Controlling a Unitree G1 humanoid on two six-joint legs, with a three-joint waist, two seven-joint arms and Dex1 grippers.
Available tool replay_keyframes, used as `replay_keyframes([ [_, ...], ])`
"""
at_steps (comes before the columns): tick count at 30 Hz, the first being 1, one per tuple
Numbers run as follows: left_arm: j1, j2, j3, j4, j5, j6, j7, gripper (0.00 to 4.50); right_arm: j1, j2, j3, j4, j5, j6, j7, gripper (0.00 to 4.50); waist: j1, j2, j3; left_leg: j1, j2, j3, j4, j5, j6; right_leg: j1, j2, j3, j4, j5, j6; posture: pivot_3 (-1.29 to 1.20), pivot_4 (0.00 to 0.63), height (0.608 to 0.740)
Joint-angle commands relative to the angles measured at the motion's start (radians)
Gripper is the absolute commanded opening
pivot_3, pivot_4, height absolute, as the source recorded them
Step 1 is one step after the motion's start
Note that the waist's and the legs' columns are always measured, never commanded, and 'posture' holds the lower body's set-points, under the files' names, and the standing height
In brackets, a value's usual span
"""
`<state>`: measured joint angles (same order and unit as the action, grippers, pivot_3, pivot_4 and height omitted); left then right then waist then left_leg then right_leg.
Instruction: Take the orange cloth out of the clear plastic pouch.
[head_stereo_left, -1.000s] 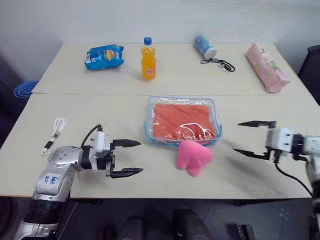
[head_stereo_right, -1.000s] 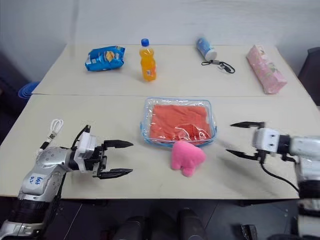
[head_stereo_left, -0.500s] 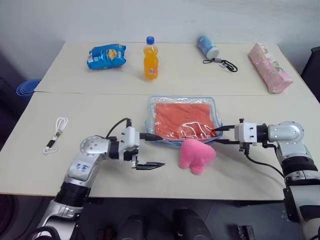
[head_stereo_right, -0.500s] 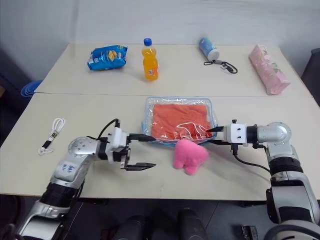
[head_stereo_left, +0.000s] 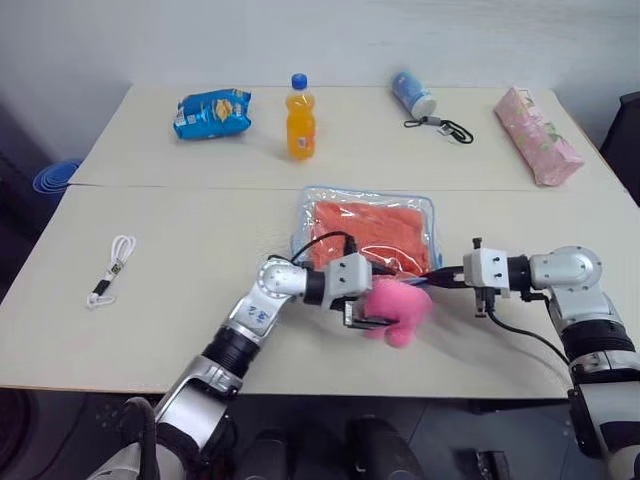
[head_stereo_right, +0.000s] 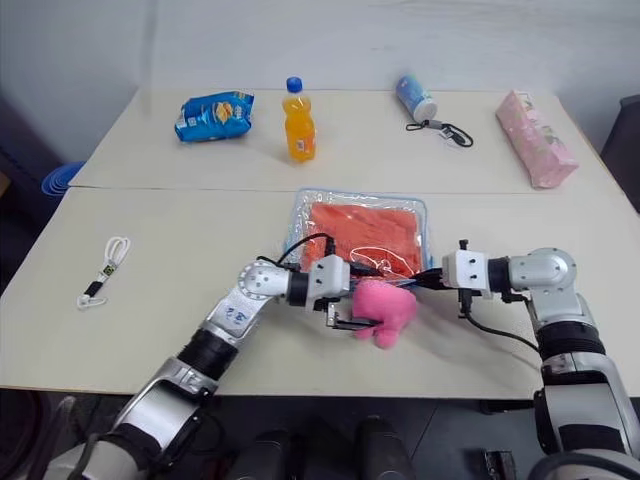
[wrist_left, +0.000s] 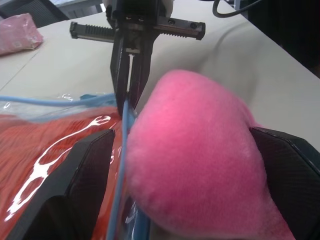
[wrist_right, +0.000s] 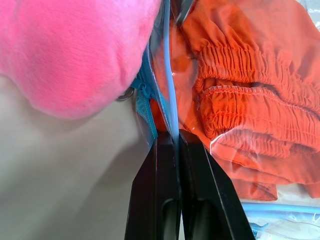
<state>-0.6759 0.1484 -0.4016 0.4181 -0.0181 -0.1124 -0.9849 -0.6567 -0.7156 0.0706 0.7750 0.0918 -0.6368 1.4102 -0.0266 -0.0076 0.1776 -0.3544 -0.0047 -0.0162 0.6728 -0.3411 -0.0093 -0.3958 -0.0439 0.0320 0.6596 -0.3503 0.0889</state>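
The clear plastic pouch (head_stereo_left: 318, 203) lies flat in the middle of the table with the orange cloth (head_stereo_left: 370, 228) folded inside it. My right gripper (head_stereo_left: 436, 277) is shut on the pouch's blue-edged near right corner, and the wrist view shows the blue edging (wrist_right: 169, 95) pinched between its fingers (wrist_right: 161, 190). My left gripper (head_stereo_left: 378, 296) reaches in from the left and is open. Its fingers (wrist_left: 82, 180) stand on either side of the pink plush toy (wrist_left: 200, 165), which rests against the pouch's near edge.
Along the far side of the table are a blue snack bag (head_stereo_left: 210, 112), an orange drink bottle (head_stereo_left: 299, 120), a small blue and white bottle with a black strap (head_stereo_left: 412, 95) and a pink packet (head_stereo_left: 535, 135). A white cable (head_stereo_left: 110, 268) lies at the left.
My left arm has swung right, from open table to straddling the plush toy. My right gripper moved in and closed on the pouch's near right corner.
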Motion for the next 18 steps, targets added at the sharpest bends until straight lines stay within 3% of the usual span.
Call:
replay_keyframes([
  [1, -0.002, -0.017, -0.004, 0.012, 0.013, 0.005, 0.012, 3.65, 0.020, -0.011, -0.004, -0.040, 0.016, 0.006, -0.006, 0.00, 0.001, 0.000, 0.000, 0.000, 0.000, 0.000, 0.000, 0.000, 0.000, 0.000, 0.000, 0.000, 0.000, 0.000, 0.000, 0.00, 0.150, 0.740],
  [6, 0.028, 0.010, 0.008, -0.025, 0.006, 0.020, 0.005, 2.07, 0.042, -0.029, -0.012, -0.040, 0.020, 0.001, -0.009, 0.00, 0.002, 0.000, 0.000, 0.000, 0.000, 0.000, 0.001, 0.000, 0.000, 0.000, 0.000, 0.000, 0.000, 0.000, 0.000, 0.00, 0.150, 0.740],
  [12, 0.103, 0.100, 0.095, -0.179, -0.131, 0.096, -0.079, 0.50, 0.047, -0.057, -0.024, 0.008, 0.023, -0.034, -0.014, 0.00, 0.001, 0.000, 0.000, 0.000, 0.000, 0.000, 0.001, 0.000, 0.000, 0.000, 0.000, 0.000, 0.001, 0.000, 0.000, 0.00, 0.150, 0.740],
  [14, 0.125, 0.144, 0.139, -0.233, -0.200, 0.143, -0.124, 0.26, 0.048, -0.064, -0.025, 0.024, 0.022, -0.052, -0.016, 0.00, 0.001, 0.000, 0.000, 0.000, 0.000, 0.000, 0.001, 0.000, 0.000, 0.000, 0.000, 0.000, 0.001, 0.000, 0.000, 0.00, 0.150, 0.740],
  [18, 0.142, 0.281, 0.244, -0.217, -0.241, 0.157, -0.171, 0.25, 0.041, -0.075, -0.027, 0.058, 0.026, -0.083, -0.009, 0.00, 0.001, 0.000, 0.000, 0.000, 0.000, -0.001, 0.001, 0.000, 0.000, 0.000, -0.001, 0.000, 0.000, 0.000, 0.000, 0.00, 0.150, 0.740],
])
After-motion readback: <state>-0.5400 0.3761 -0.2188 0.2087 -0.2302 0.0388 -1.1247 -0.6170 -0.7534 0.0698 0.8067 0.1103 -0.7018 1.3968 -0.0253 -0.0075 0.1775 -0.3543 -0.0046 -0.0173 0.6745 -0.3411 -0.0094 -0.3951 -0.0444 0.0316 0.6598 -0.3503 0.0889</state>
